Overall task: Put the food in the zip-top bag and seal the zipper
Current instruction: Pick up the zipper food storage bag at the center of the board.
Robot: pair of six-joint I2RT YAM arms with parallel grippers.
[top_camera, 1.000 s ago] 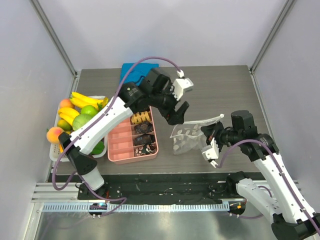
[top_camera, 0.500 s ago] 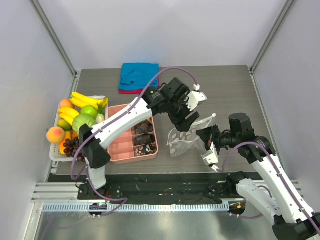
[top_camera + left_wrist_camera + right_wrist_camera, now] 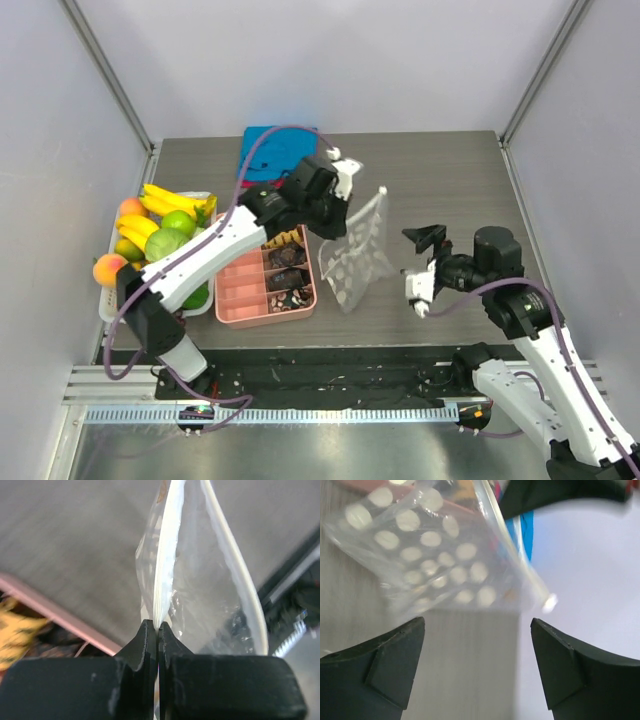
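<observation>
Change: the clear, white-dotted plastic zip-top bag [image 3: 360, 255] had passed from right to left.
Left gripper [image 3: 343, 190]: fingers clamped on the zipper [image 3: 164, 555] edge.
Right gripper [image 3: 420, 268]: fingers spread wide, empty.
Bag: hung over the middle of the tabletop [image 3: 450, 180], unfilled.

No readable text, labels, brand names or numbers appear in any view. The zip-top bag [image 3: 358, 258] carries only white dots and a brown mark.
</observation>
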